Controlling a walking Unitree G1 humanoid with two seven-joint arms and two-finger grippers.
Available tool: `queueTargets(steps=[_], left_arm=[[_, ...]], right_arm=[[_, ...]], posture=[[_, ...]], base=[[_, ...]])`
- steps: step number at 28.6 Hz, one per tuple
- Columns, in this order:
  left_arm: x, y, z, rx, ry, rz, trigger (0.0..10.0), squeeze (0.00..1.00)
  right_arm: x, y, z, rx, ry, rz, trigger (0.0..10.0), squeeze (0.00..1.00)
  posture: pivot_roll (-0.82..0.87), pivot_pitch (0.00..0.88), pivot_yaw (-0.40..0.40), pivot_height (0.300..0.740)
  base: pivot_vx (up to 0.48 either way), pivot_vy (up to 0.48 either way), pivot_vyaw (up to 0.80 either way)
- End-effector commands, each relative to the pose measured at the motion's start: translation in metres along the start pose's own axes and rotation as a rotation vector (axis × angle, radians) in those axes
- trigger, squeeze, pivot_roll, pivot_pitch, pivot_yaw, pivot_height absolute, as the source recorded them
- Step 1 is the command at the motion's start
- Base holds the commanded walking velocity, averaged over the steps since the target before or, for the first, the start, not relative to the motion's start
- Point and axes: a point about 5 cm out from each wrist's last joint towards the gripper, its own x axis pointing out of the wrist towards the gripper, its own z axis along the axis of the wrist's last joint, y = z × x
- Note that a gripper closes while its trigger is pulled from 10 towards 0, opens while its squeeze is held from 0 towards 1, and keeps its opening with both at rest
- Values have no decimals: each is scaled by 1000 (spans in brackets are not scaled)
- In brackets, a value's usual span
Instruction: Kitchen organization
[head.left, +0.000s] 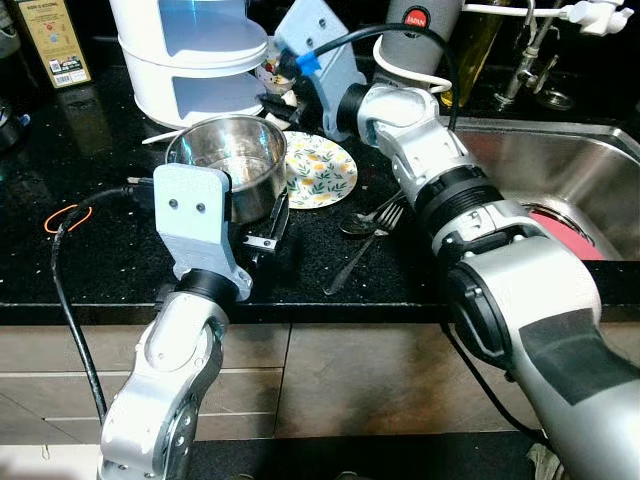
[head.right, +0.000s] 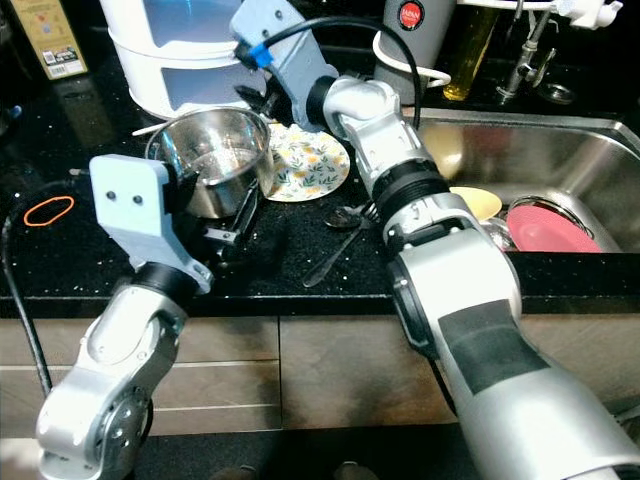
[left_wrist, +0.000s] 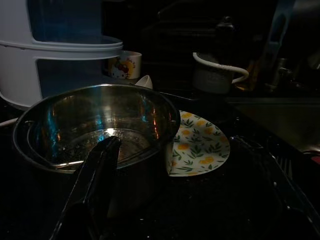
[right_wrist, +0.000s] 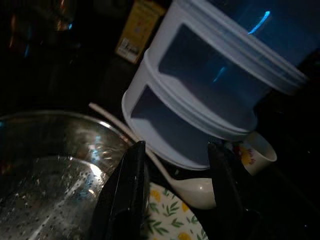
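Sitting on the black countertop, the steel pot has the left gripper low against its near wall, one black finger rising in front of the rim; whether that gripper grips the pot or is loose cannot be told. Beyond the pot, the right gripper hangs with its fingers spread and empty above the flowered plate and white spoon, just before the white tiered container.

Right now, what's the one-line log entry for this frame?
left gripper: at steel pot rim, grip unclear | right gripper: open, above floral plate | white spoon: beside white container
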Motion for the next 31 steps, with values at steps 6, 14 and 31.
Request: queueTargets(steps=[6,14,31], left_arm=[[0,-2,2,-7,-6,-4,10000,0],[-1,-6,-1,-24,12,-89,10000,0],[-35,-17,-7,-20,150,-425,10000,0]], right_arm=[[-10,-14,7,143,-108,-15,10000,0],[-52,-38,9,269,-305,176,10000,0],[-86,-18,-50,275,-93,281,10000,0]], posture=[[98,43,-130,732],[94,35,-122,732],[110,42,-94,732]], base=[[0,0,0],[0,0,0],[0,0,0]])
